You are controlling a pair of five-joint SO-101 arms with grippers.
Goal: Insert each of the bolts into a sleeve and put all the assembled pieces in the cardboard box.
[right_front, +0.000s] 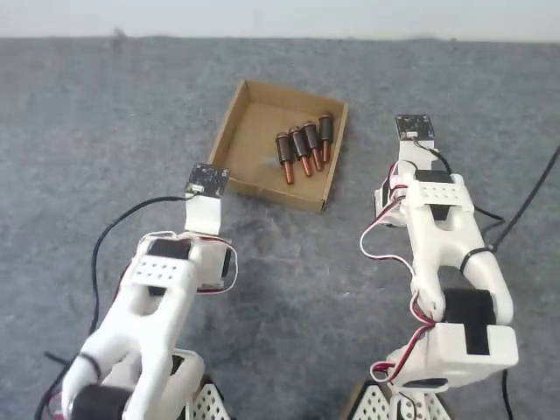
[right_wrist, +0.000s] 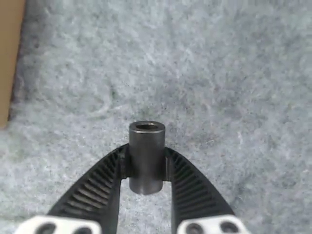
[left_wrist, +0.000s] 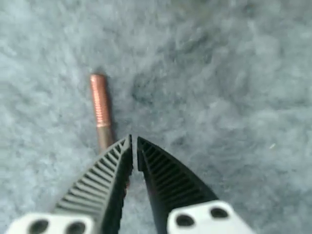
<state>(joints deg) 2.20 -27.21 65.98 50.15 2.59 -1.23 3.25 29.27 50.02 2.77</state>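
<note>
My left gripper (left_wrist: pixel 134 141) is shut beside a copper bolt (left_wrist: pixel 100 107). The threaded shaft sticks out past the fingertips beside one finger, over the grey carpet, and its head end is hidden by that finger. My right gripper (right_wrist: pixel 146 149) is shut on a dark metal sleeve (right_wrist: pixel 146 141), held upright with its open bore facing the camera. In the high view the left wrist (right_front: pixel 206 197) sits just off the near left corner of the cardboard box (right_front: pixel 229 131). The right wrist (right_front: pixel 415 144) is to the box's right. Several assembled pieces (right_front: pixel 304 147) lie side by side in the box.
Grey carpet (right_front: pixel 289 289) covers the table between the two arms. A brown box wall (right_wrist: pixel 9 58) shows beside the right gripper. Cables trail from both arms, one running along the left arm (right_front: pixel 114 227) and one at the right edge (right_front: pixel 534 192).
</note>
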